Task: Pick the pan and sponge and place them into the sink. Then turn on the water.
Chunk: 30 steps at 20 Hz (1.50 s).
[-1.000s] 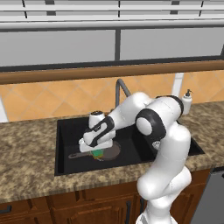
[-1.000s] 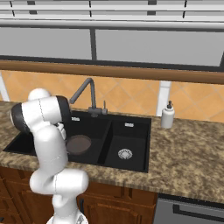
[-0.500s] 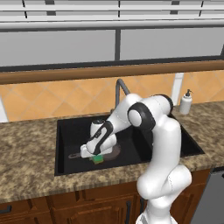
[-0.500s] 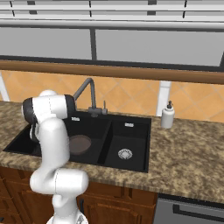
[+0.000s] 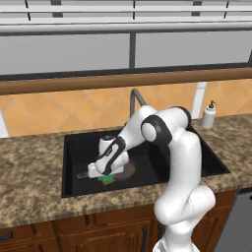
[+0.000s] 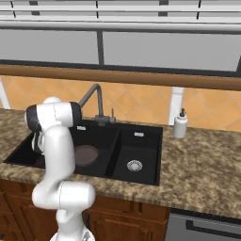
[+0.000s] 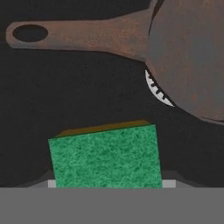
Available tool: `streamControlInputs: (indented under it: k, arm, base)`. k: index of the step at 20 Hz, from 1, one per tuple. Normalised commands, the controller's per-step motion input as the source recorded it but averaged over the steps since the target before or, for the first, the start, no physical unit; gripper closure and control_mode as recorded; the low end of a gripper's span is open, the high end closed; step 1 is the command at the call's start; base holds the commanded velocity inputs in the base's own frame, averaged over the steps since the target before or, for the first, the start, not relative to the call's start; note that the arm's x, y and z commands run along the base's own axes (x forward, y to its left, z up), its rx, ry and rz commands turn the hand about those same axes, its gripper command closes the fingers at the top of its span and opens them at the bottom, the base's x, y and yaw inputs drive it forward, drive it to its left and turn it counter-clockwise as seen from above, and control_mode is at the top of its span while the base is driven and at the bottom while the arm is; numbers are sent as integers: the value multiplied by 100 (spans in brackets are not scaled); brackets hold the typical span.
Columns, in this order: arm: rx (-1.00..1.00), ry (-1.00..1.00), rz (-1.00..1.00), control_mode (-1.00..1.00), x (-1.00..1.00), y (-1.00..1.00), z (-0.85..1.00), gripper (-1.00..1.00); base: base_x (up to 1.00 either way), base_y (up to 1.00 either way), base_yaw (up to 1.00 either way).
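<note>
Hand (image 5: 103,175) grasping sponge (image 7: 105,156) low in sink (image 5: 69,162), beside pan (image 7: 192,57).

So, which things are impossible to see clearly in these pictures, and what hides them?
- Gripper fingers, left base view: the white hand covers them, so open or shut is unclear. In the hand view the sponge hides the tips.
- Whether the sponge is held or lying in the sink: held, as the hand view shows.
- Pan, right base view: the arm covers its left part and handle.
- Large basin's drain, hand view: the pan covers most of it.
- Soap dispenser: too small for details.
</note>
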Motion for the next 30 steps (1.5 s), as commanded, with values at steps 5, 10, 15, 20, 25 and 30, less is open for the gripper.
streamControlInputs:
  k: [5,10,15,20,25,30]
  arm:
    - [1,-9,4,-100,13,12,6,-100]
    - [0,-15,0,-100,20,6,18,-100]
    - [0,-23,0,-100,-24,0,97,-100]
    - [0,-23,0,-100,-38,-4,100,-100]
    - [0,-10,0,-100,-35,-34,100,-100]
    - [1,0,0,-100,-21,-43,100,-100]
  base:
    - [0,0,0]
    - [0,0,0]
    - [0,0,0]
    - [0,0,0]
    - [0,0,0]
    - [0,0,0]
